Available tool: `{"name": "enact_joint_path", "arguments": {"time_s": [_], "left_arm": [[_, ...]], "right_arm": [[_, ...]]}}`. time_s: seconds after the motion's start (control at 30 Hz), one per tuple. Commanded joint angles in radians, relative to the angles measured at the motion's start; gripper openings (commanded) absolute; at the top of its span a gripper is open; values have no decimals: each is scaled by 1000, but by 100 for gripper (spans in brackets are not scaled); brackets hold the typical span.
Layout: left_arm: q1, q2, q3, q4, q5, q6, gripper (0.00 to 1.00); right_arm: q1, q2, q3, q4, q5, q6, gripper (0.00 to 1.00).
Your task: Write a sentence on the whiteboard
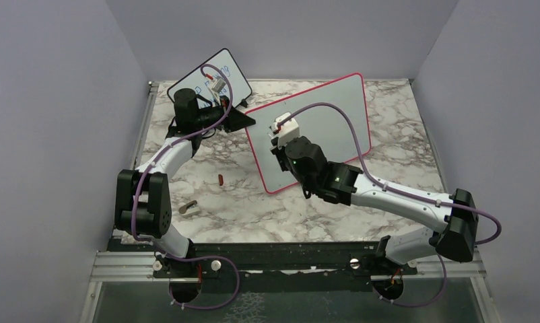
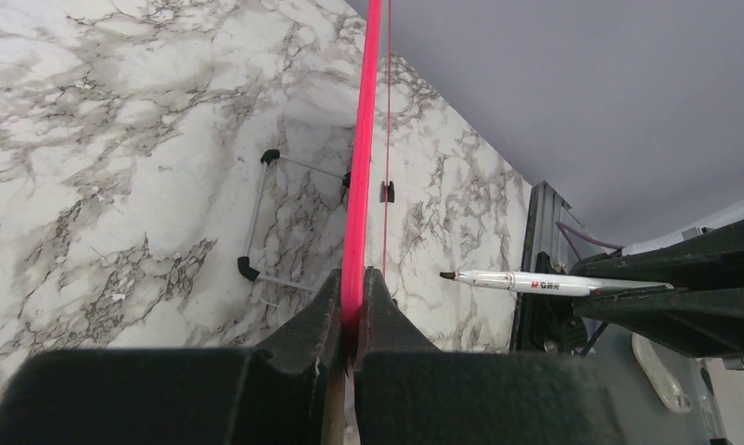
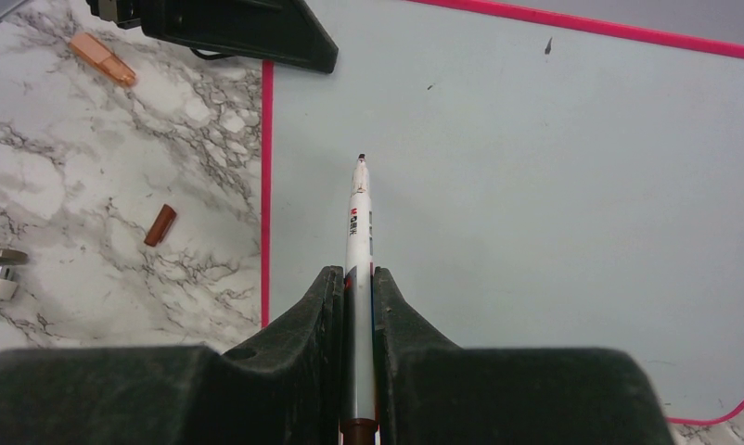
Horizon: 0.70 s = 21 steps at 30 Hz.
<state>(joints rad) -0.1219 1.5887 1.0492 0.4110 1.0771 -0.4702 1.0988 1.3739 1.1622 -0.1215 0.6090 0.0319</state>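
Note:
The whiteboard [image 1: 321, 128] with the red-pink frame stands tilted at mid table. No brownish-red sentence shows on it. Its face [image 3: 554, 185] is blank but for a small dark speck. My left gripper [image 2: 352, 301] is shut on the board's pink edge [image 2: 362, 167] at its upper left corner, and also shows in the top view [image 1: 246, 118]. My right gripper [image 3: 357, 278] is shut on a white marker [image 3: 358, 232], uncapped, with its tip pointing at the board's upper left area. In the left wrist view the marker [image 2: 535, 281] tip stands a little off the board.
A smaller black-framed board [image 1: 220, 77] with blue writing stands at the back left. A brown-red marker cap [image 1: 221, 179] and a small metal piece [image 1: 188, 206] lie on the marble left of the whiteboard. The board's wire stand [image 2: 257, 222] rests behind it.

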Motion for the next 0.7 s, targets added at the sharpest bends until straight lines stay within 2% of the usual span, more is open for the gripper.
{"name": "enact_joint_path", "arguments": {"time_s": [0.0,0.23,0.67], "left_arm": [[-14,5,-9,-26,2,40,0],[-14,16,-5,-26,8,33,0],[-13,16,-3,-26,7,28,0]], "right_arm": [[10,21,36,72,26,-22,1],[15,48,39,155,15,-60,1],[15,63,20,207,11,-59,1]]}}
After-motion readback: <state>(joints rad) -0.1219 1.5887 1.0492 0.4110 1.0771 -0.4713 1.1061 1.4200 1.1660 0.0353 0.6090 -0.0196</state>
